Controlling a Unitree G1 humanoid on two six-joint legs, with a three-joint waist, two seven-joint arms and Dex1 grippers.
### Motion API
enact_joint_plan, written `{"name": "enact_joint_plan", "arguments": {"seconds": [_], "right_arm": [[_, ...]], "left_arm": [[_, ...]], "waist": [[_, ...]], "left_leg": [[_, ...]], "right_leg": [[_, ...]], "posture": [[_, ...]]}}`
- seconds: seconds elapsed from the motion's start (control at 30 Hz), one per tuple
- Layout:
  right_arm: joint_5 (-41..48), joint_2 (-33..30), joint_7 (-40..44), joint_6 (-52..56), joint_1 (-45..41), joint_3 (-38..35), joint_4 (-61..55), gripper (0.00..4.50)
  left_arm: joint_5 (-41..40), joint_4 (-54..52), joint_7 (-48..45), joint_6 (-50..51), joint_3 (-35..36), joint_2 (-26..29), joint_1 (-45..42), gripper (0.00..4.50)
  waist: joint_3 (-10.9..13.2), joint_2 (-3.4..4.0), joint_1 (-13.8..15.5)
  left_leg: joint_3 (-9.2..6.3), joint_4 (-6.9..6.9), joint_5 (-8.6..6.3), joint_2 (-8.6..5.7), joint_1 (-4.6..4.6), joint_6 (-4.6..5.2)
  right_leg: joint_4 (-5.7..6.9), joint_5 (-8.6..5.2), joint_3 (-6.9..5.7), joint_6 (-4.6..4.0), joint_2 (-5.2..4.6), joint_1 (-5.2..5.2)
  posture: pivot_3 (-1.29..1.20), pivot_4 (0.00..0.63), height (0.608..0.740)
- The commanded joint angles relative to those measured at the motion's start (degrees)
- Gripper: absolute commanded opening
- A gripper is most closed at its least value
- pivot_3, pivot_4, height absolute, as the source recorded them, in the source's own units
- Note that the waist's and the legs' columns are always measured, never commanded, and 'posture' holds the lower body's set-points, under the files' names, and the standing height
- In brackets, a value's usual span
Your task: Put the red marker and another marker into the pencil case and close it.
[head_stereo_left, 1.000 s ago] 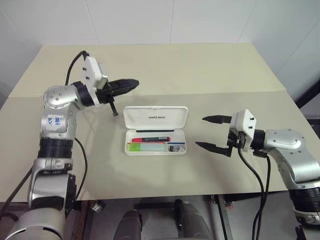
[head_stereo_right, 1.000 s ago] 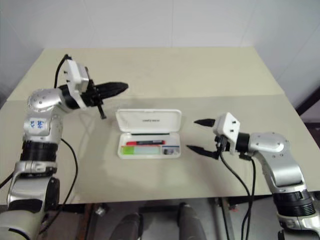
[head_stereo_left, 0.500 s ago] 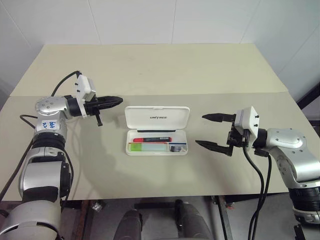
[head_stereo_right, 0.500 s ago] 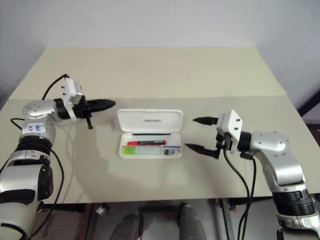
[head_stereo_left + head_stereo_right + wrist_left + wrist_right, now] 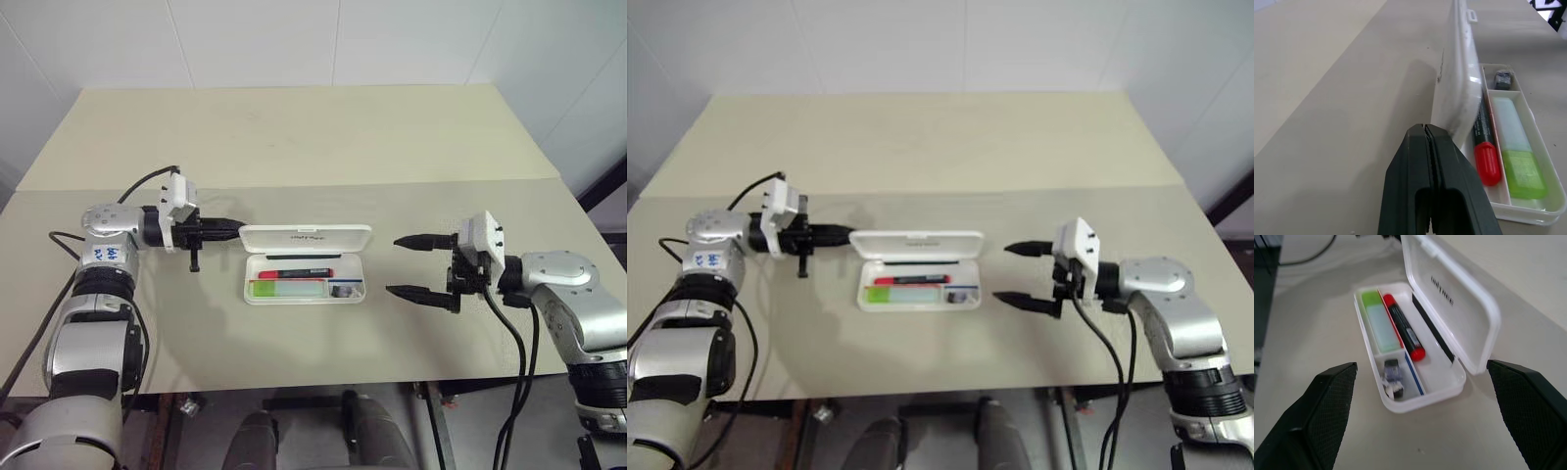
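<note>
The white pencil case (image 5: 353,292) sits mid-table with its tray open. In the tray lie the red marker (image 5: 299,271) and, in front of it, the green marker (image 5: 279,288). The lid (image 5: 306,235) stands tipped up on its hinge, "Unitree" lettering facing the tray. My left gripper (image 5: 235,232) is shut and empty, its tip against the back of the lid's left end; the left wrist view shows the shut fingers (image 5: 1415,196) beside the lid (image 5: 1454,88). To the right of the case my right gripper (image 5: 411,266) hangs open and empty, pointing at it.
A small dark item (image 5: 343,289) lies in the tray's right compartment. A seam (image 5: 441,181) crosses the beige table behind the case. The table's front edge (image 5: 323,384) runs close below both arms.
My left gripper has come down and reached the back of the lid's left end. The lid, leaning back before, now stands more upright. The right gripper stayed in place.
</note>
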Motion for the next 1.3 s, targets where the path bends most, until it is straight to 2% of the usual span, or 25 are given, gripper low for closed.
{"name": "enact_joint_plan", "arguments": {"seconds": [0.03, 0.23, 0.43, 0.53, 0.73, 1.2, 1.3], "right_arm": [[3.4, 0.5, 3.0, -2.5, -2.2, -3.1, 1.1, 4.5], [7.6, 0.2, 8.7, -4.4, -5.6, -5.5, 6.1, 4.5], [8.8, -2.8, 15.3, -4.4, -7.2, -7.0, 10.4, 4.5], [8.3, -3.8, 16.2, -4.7, -8.0, -7.2, 11.8, 4.5], [8.0, -3.2, 14.5, -4.7, -8.1, -7.0, 11.2, 4.5], [7.5, -2.0, 11.5, -4.1, -7.9, -6.0, 9.3, 4.5], [7.3, -1.9, 11.4, -4.1, -8.4, -5.9, 9.6, 4.5]], "left_arm": [[-0.5, -5.0, -6.3, -0.2, -1.7, 0.0, 1.4, 0.07], [-2.4, -12.8, -6.4, 0.8, -5.2, -0.2, 4.3, 0.07], [-1.3, -19.5, -6.4, -1.3, -9.8, 0.3, 7.4, 0.07], [1.1, -20.4, -6.4, -5.1, -12.6, 1.3, 8.2, 0.07], [-0.2, -24.4, -6.4, -7.5, -16.7, 1.8, 9.3, 0.07], [9.4, -17.0, -3.0, -21.9, -22.2, 2.7, 6.0, 0.07], [8.2, -16.3, -1.7, -21.4, -21.3, 1.5, 5.5, 0.07]], "waist": [[0.0, 0.0, 0.0], [0.0, 0.0, 0.0], [0.0, 0.03, 0.0], [0.0, 0.04, -0.1], [0.0, 0.06, 0.0], [0.0, 0.09, 0.0], [-0.1, 0.24, -0.1]], "left_leg": [[0.0, 0.0, 0.0, 0.0, 0.0, 0.0], [-0.01, -0.02, 0.0, 0.01, 0.0, 0.0], [0.0, -0.03, 0.0, 0.0, 0.0, 0.0], [0.0, -0.02, 0.0, 0.0, 0.02, 0.0], [0.0, 0.0, 0.0, 0.01, 0.05, 0.0], [0.0, 0.02, 0.0, 0.01, 0.08, 0.0], [0.02, 0.03, 0.01, 0.01, 0.12, 0.02]], "right_leg": [[0.0, 0.0, 0.0, 0.0, 0.0, 0.0], [0.0, 0.0, 0.0, 0.01, 0.0, 0.0], [-0.01, 0.0, 0.0, 0.0, 0.0, 0.0], [0.0, 0.0, 0.01, 0.0, 0.0, 0.0], [0.03, -0.03, 0.01, -0.06, 0.0, 0.0], [0.03, -0.07, 0.02, -0.14, 0.0, 0.03], [0.04, -0.12, 0.04, -0.25, 0.0, 0.07]], "posture": [[0.0, 0.15, 0.74], [0.0, 0.15, 0.74], [0.0, 0.15, 0.74], [0.0, 0.15, 0.74], [0.0, 0.15, 0.74], [0.0, 0.15, 0.74], [0.0, 0.15, 0.74]]}}
